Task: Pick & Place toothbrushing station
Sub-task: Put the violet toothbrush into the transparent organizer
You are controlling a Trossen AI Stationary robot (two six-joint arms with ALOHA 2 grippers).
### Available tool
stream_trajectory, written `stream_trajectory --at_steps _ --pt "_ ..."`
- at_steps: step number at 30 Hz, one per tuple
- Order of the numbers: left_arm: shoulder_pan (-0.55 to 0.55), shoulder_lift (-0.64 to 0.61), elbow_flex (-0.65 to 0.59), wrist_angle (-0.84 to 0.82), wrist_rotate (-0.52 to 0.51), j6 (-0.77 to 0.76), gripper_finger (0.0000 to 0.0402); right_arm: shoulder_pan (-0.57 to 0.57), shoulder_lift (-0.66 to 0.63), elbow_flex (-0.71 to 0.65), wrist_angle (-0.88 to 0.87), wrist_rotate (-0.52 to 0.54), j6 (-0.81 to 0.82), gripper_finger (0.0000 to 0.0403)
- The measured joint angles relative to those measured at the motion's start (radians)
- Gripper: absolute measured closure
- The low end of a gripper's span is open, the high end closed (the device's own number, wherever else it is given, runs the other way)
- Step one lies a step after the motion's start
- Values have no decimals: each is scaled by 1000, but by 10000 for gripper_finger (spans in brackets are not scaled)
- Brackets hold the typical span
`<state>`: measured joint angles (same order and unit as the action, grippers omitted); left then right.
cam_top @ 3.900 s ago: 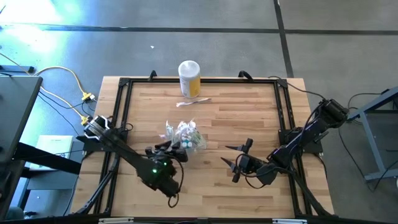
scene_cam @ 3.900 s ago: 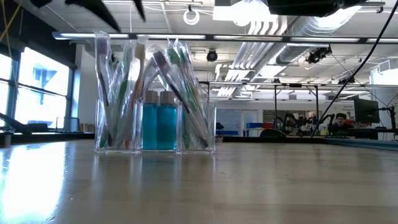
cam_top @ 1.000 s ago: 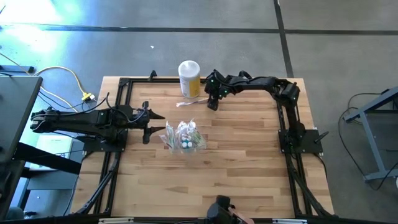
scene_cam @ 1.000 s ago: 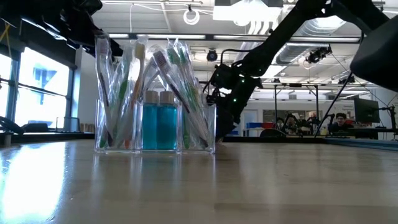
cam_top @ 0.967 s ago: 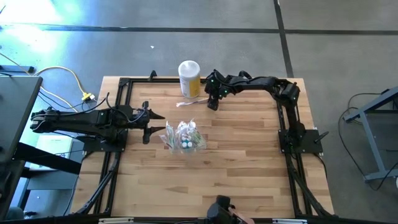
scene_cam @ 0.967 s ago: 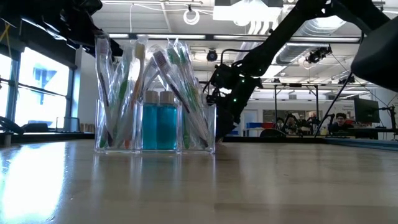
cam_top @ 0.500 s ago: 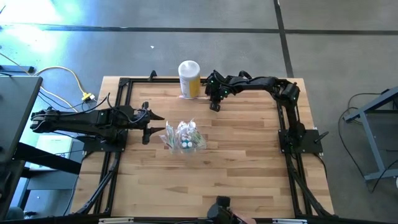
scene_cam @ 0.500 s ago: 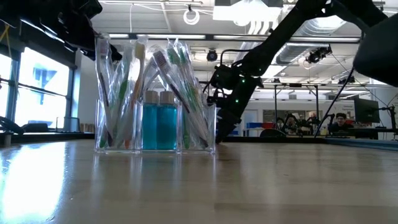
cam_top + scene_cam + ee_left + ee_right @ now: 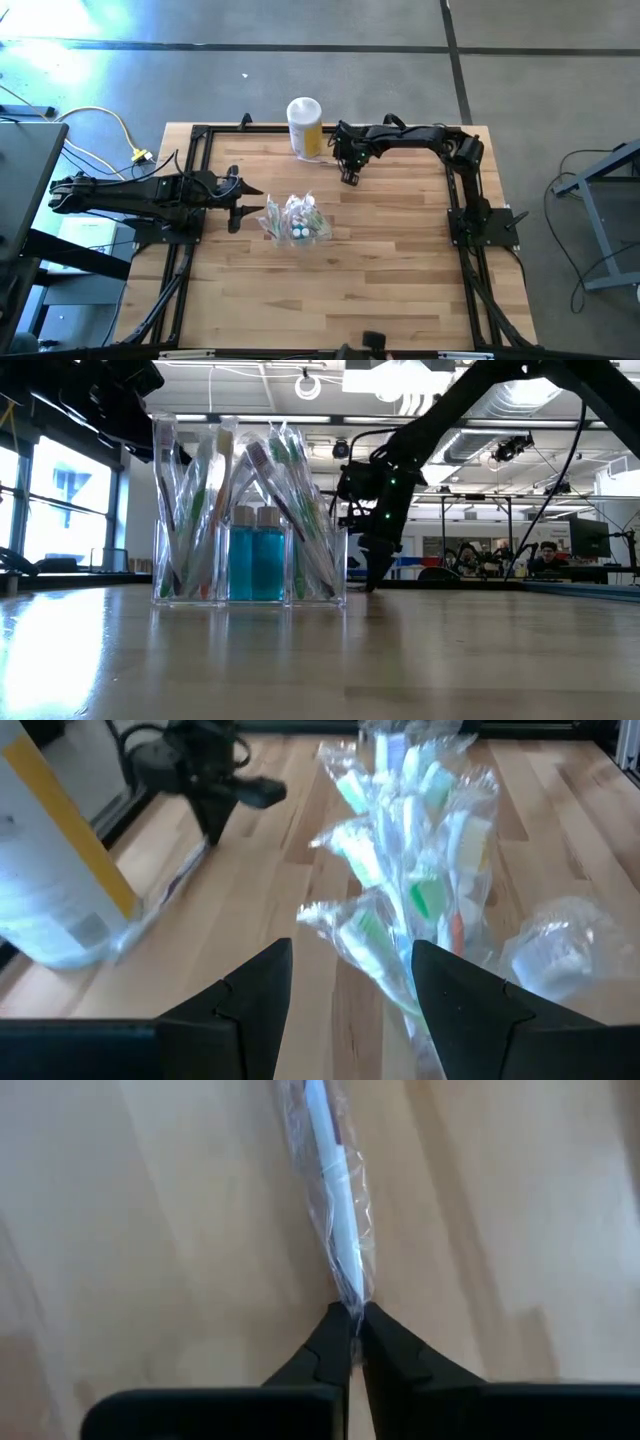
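Right gripper (image 9: 352,1316) now pinched on clear-wrapped white toothbrush (image 9: 335,1210), 1 o'clock of clear plastic station (image 9: 295,220); was open. Ready to lift. Left gripper (image 9: 350,982) parted, empty, 9 o'clock.

Bright overhead ceiling lights (image 9: 405,375), floor glare (image 9: 40,50), blurred wrist views

Clear glossy plastic station (image 9: 248,520), wood table (image 9: 380,250)

This is a robotics lab or industrial workshop. A wooden worktable (image 9: 380,260) in a black metal frame (image 9: 190,200) stands on a bare polished concrete floor (image 9: 520,80), with yellow cables (image 9: 110,120) trailing beside it. Beyond the table, the low view shows exposed ceiling ducts (image 9: 480,400), strip lighting (image 9: 400,372), workbenches (image 9: 480,565) and monitors (image 9: 588,538).
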<state>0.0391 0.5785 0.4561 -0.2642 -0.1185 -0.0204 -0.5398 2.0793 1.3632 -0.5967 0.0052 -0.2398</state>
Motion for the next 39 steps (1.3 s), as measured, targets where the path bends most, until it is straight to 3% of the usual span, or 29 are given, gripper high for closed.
stream_trajectory --at_steps 14,20,30,36,39 --pt "0 -1 0 -42 78 -41 202 196 -19 -6 -312 206 219 399" --pt "0 -51 0 -199 78 -62 202 288 -59 -18 -455 227 310 400" --pt "0 -379 -12 -239 83 -139 202 400 -71 -13 -477 248 385 403" --pt "0 -577 -192 -141 87 -212 202 450 -84 -16 -550 323 470 402" --pt "0 -571 -296 -47 114 -195 202 472 -102 -41 -567 330 516 401"
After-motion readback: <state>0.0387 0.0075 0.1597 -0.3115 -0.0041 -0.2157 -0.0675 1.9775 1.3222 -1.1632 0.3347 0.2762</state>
